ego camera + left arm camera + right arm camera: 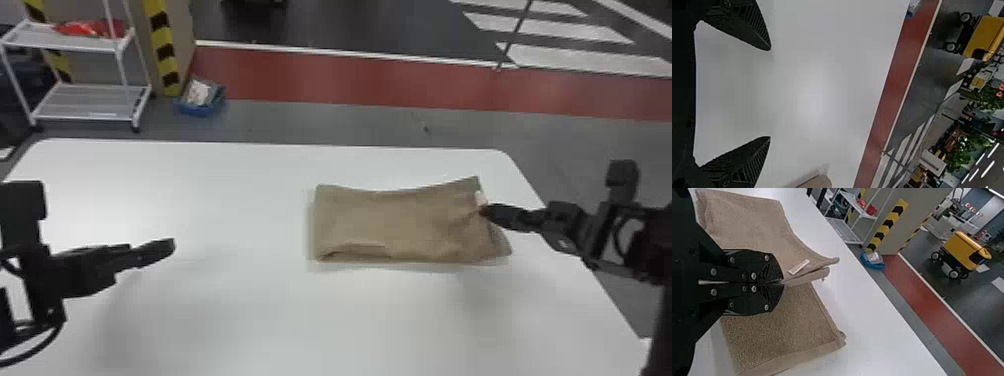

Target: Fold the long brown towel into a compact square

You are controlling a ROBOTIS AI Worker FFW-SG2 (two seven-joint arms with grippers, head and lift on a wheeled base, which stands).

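Left gripper (pixel 169 245) over the bench (pixel 225 310), fingers spread wide, arm cut off at left, right gripper (pixel 486 211) angled in sideways, pinching one end of the brown towel (pixel 395 220) on the bench's right side, inner folds hidden.

Brown towel (pixel 395 225), white table (pixel 225 300)

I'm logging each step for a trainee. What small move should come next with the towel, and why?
Probably carry the pinched right end of the towel over toward its left end. The jaws of the right gripper are shut on cloth near the white tag, and the towel is still longer than it is wide, so folding that end over should bring it nearer a square.
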